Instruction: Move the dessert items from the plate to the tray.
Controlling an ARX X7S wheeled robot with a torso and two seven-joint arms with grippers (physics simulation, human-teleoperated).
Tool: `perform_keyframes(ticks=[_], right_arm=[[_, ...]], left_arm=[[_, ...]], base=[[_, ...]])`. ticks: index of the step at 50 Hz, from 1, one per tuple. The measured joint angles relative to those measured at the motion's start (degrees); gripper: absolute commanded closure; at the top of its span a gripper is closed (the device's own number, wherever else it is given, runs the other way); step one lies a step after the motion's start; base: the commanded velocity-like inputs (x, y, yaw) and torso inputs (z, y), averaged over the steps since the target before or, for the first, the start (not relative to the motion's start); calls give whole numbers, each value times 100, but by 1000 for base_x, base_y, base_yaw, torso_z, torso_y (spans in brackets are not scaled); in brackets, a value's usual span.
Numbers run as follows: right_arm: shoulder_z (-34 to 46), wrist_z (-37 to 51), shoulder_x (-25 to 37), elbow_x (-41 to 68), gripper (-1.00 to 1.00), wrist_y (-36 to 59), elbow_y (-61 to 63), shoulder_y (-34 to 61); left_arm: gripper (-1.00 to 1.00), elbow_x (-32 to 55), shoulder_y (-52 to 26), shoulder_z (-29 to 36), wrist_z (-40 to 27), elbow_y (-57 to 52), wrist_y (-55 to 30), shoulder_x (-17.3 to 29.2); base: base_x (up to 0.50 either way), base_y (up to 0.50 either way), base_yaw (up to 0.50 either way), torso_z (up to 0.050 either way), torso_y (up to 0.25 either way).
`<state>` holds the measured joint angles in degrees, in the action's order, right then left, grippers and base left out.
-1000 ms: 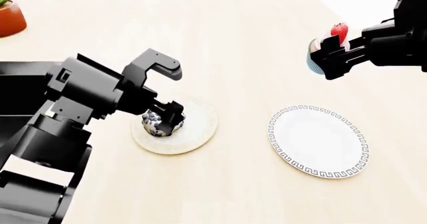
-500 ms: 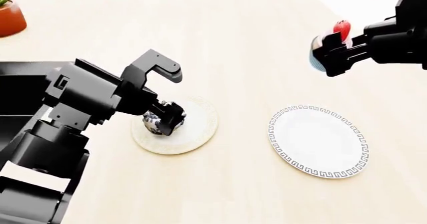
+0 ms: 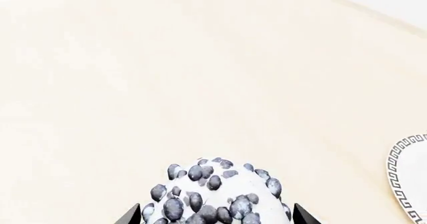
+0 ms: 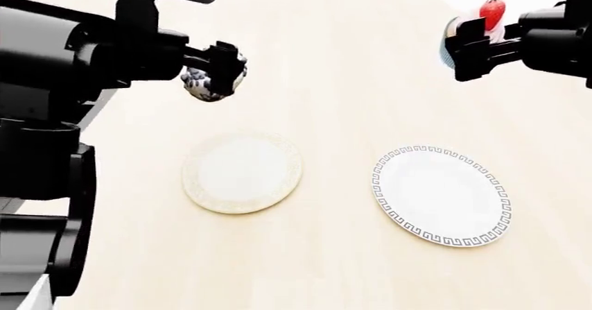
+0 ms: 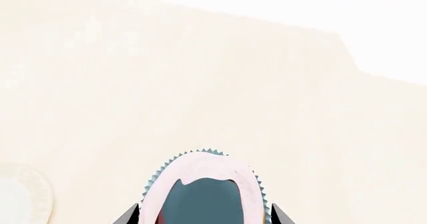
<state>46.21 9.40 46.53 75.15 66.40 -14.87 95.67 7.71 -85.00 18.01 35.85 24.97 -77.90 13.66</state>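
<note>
The white-iced doughnut (image 4: 205, 82) with dark chips hangs in the air, held by my left gripper (image 4: 218, 69) above the table, beyond the cream plate (image 4: 242, 173). In the left wrist view the doughnut (image 3: 217, 191) fills the gap of the left gripper (image 3: 215, 218). At the far right, my right gripper (image 4: 467, 43) is shut on the blue-cased cupcake (image 4: 486, 13) with its strawberry, also held high. The right wrist view shows the cupcake (image 5: 203, 189) from above, inside the right gripper (image 5: 203, 219). Both plates are bare. The tray is out of view.
A white plate with a dark key-pattern rim (image 4: 442, 195) lies right of the cream plate; its edge (image 3: 407, 179) shows in the left wrist view. The cream plate's edge (image 5: 23, 199) shows in the right wrist view. My left arm's bulk (image 4: 55, 67) covers the table's left side.
The left gripper has lifted the doughnut off the cream plate and carried it up and away to the far left. The right gripper with the cupcake has risen slightly.
</note>
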Motion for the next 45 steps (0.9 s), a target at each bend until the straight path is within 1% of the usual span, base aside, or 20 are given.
perform_keyframes(ticks=[5, 12, 22, 45], right_arm=[[-72, 145, 17, 22, 100, -110, 59, -77], [-93, 232, 26, 5, 100, -188, 117, -133], [-134, 333, 18, 28, 100, -277, 169, -198], [-165, 465, -31, -9, 100, -443, 228, -285]], left_arm=[[100, -1, -60, -184, -132, -22, -49, -40], [100, 3, -104, -329, -235, -14, -75, -77], [100, 26, -49, -398, -304, -24, -47, -89], [100, 112, 96, -361, -306, -183, -95, -50]], base=[[-51, 7, 0, 0, 0], [-500, 67, 0, 0, 0], [0, 0, 0, 0, 0], [0, 500, 0, 0, 0]])
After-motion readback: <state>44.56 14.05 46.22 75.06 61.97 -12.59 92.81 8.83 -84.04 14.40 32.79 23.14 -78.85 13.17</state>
